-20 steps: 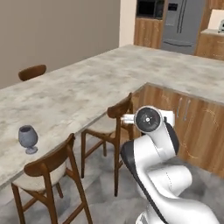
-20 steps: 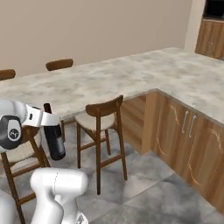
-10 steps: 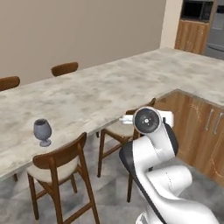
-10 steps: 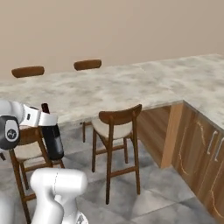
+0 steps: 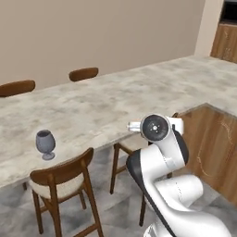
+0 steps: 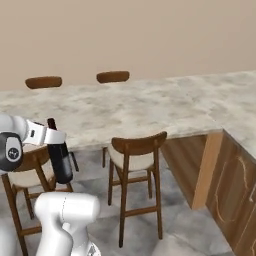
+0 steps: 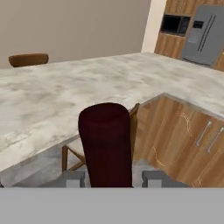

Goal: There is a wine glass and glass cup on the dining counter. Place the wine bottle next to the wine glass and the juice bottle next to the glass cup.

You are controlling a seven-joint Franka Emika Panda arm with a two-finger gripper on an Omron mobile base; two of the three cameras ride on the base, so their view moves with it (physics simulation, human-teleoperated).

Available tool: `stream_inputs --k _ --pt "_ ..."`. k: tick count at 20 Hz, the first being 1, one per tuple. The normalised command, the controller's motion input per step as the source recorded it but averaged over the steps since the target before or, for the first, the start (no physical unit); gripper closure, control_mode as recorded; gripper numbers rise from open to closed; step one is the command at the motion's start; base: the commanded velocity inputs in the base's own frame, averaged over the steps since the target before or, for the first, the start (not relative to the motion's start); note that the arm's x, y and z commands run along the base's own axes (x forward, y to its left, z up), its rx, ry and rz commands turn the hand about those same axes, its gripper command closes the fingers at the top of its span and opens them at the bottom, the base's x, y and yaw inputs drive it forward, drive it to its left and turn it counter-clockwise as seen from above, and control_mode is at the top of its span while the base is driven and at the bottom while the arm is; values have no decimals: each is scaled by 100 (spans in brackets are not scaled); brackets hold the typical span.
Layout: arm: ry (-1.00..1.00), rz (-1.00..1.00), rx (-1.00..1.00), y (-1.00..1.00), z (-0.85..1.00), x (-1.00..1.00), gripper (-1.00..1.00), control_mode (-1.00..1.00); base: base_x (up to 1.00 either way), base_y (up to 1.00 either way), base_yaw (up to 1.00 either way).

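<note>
One wine bottle clamped betw. gripper fingertips, upright.

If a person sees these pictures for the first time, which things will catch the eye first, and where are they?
The white robot arm stands in front, and its tool is shut on a dark wine bottle, held upright above the floor, in front of the counter's edge. Behind it runs the long pale marbled dining counter, with a grey wine glass near its front edge and wooden chairs beside it.
</note>
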Motion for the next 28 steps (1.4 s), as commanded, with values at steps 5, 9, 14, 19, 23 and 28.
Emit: stream_inputs --k 5,9,14,19,23,28 --pt "0 0 0 0 0 0 100 100 54 -14 41" --pt "0 0 0 0 0 0 100 100 51 -7 35" --pt "0 0 0 0 0 0 100 100 52 -20 32" --pt "0 0 0 0 0 0 100 100 49 -25 31" --pt "0 0 0 0 0 0 100 100 18 -10 4" --pt "0 0 0 0 0 0 100 100 0 0 0"
